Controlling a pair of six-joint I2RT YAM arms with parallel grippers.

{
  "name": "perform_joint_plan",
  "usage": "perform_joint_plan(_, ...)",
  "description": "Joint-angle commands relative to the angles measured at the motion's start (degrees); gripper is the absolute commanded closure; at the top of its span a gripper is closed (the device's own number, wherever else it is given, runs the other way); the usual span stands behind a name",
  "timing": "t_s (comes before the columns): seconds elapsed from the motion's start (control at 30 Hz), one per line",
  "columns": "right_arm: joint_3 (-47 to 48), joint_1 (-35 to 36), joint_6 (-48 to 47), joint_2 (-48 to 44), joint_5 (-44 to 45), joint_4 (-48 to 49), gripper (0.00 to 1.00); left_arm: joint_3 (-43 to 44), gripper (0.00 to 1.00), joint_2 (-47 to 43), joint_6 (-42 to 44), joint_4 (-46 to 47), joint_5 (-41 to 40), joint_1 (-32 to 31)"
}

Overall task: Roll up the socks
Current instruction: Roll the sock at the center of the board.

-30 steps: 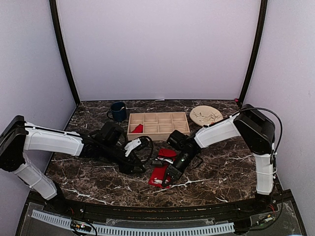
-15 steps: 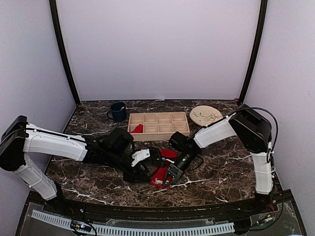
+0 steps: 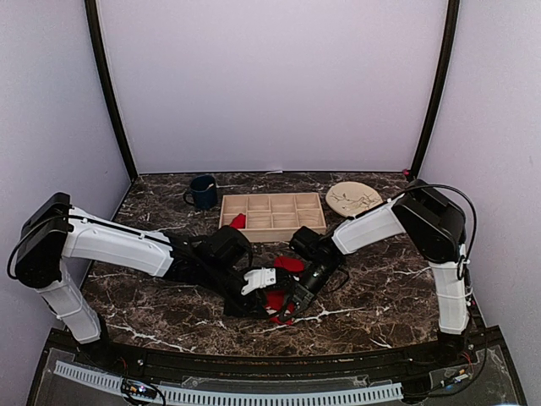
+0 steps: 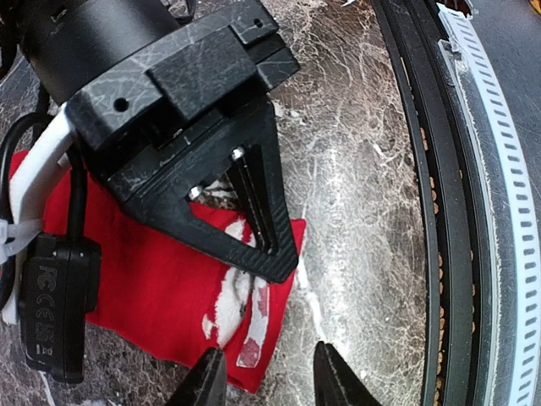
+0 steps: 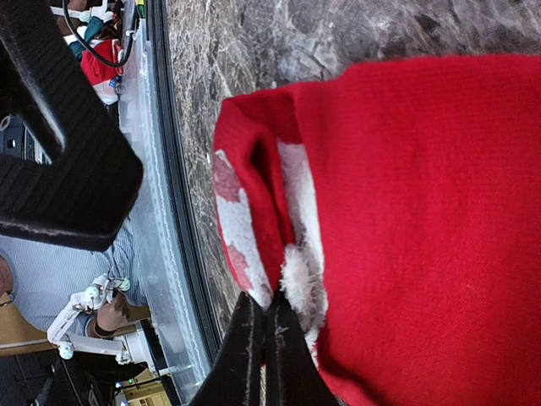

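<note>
1. The red sock [image 3: 272, 302] lies flat on the bench [image 3: 385, 288] just in front of the wooden compartment tray [image 3: 279, 236]. Its long axis runs from the tray toward the bench's near edge, tilted slightly left. Toe and cuff cannot be told apart.
2. Its white print shows at the end farthest from the tray, where the fabric is folded over on itself.
3. The right gripper [image 5: 265, 334] has its jaws pressed together, pinching that printed edge.
4. The left gripper [image 4: 266, 382] has its jaws apart and holds nothing. The sock's far corner sits just between its fingertips.
5. A second red sock [image 3: 237, 222] is bunched in the tray's front-left compartment.
6. A dark blue mug [image 3: 204, 192] stands to the left of the tray, and a round tan plate [image 3: 353, 199] lies to its right.
7. Raised marks on a black cable plug [image 4: 51, 304] above the sock read FC and CE.
</note>
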Motion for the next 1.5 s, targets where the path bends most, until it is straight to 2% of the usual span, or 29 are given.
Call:
perform_joint_plan(0.0,0.6,0.0,-0.2,1.5,1.4,-1.5,1.0,1.3,0.65,0.6,2.8,-3.3,-0.3,-0.8)
perform_joint_plan(0.73,0.5,-0.1,-0.1,1.1,0.6,-2.0,1.0,4.5,0.72,7.2,5.1,-3.2,-1.6,-1.4)
perform_joint_plan(0.93,0.7,-0.1,-0.3,1.4,0.3,-2.1,1.0,4.7,0.81,8.7,5.4,-3.9,-1.1,-1.5)
perform_joint_plan(1.23,0.0,-0.3,-0.1,1.2,0.2,-1.9,1.0,5.8,1.0,10.0,5.6,-5.6,-1.4,-1.5)
perform_joint_plan(1.33,-0.7,-0.6,0.7,1.0,0.7,-1.1,1.0,7.0,1.0,10.6,5.7,-7.2,-0.9,-1.4)
perform_joint_plan(1.47,-2.9,-2.4,3.0,-0.4,0.5,2.1,0.95,8.8,1.0,11.8,5.5,-10.4,0.3,-1.3)
